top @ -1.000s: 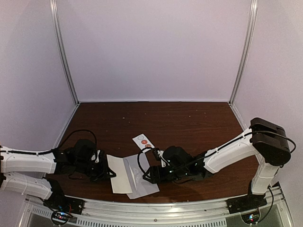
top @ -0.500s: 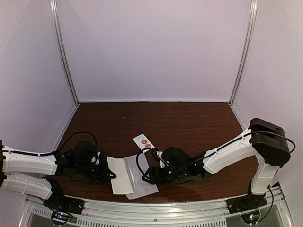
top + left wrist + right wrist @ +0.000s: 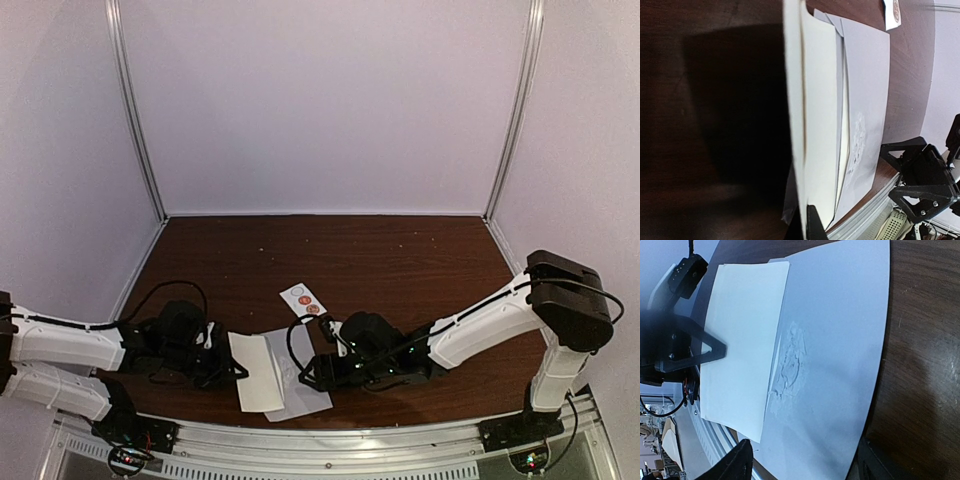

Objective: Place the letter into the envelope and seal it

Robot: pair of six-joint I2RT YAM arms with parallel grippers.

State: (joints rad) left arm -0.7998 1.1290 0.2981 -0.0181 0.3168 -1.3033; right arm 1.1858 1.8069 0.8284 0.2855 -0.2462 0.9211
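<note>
Since a second ago the left arm has slid a little to its right, carrying the sheet with it, and the right arm has edged in towards it. Low over the dark brown wooden table (image 3: 400, 270), the left gripper (image 3: 228, 366) is closed on the near-left edge of the cream rectangular paper letter (image 3: 255, 372), which tilts up off the wood at that edge. The sheet stretches away from those jaws and overlaps the left part of the pale grey-white rectangular paper envelope (image 3: 300, 388). The envelope lies flat near the table's front edge, between the two grippers. I cannot tell whether the letter's far edge sits inside the envelope's mouth or only on top of it. At the envelope's right side the right gripper (image 3: 312, 372) hovers with its jaws spread wide, its fingers (image 3: 737, 465) apart over the paper and gripping nothing. Beyond that gripper, further from the arms, lies a small white strip with round stickers (image 3: 304, 298), apart from the envelope.
</note>
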